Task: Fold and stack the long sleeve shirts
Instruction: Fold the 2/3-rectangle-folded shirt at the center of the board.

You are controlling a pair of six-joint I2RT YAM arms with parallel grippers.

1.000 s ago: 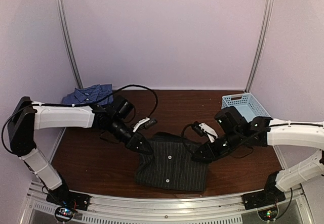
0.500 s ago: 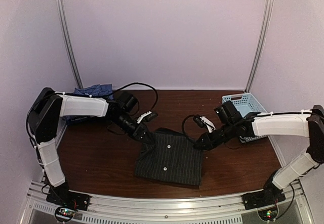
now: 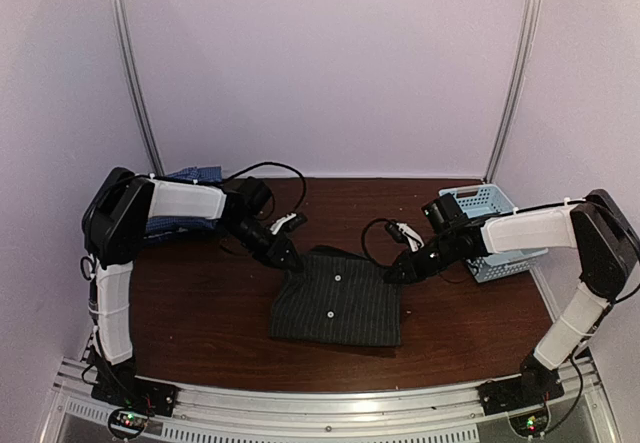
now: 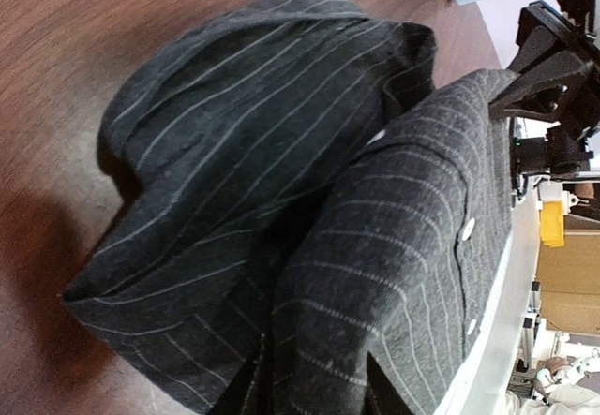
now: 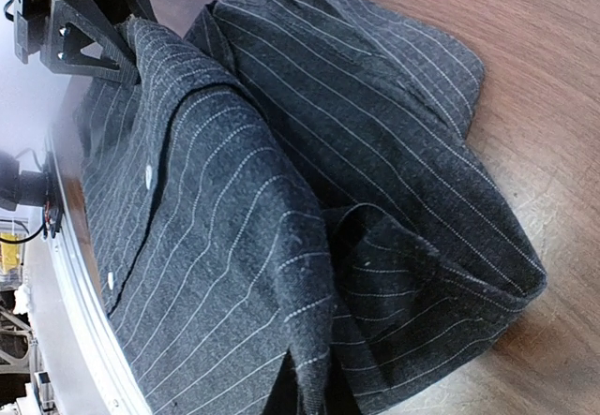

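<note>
- Sitting folded left of the basket point(image 3: 480, 201): black shirt point(image 3: 335, 308), with the blue shirt point(image 3: 195, 175) further left.
- Right gripper point(image 3: 393, 273) is pinching the black shirt's basket-side corner.
- Left gripper point(image 3: 287, 261) is at the corner away from the basket, can't tell on its jaws.

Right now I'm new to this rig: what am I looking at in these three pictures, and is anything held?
Two robot arms are bolted to the near edge of a table. The wide picture is from a fixed camera above and behind them; the close-ups are from a camera on each wrist. A black pinstriped shirt lies folded in the middle, a blue checked shirt at the far left, a basket at the far right. Each arm ends in a two-finger pincer. The right pincer is shut on that black shirt's far right corner. The left pincer sits at its far left corner; whether it grips is unclear.
</note>
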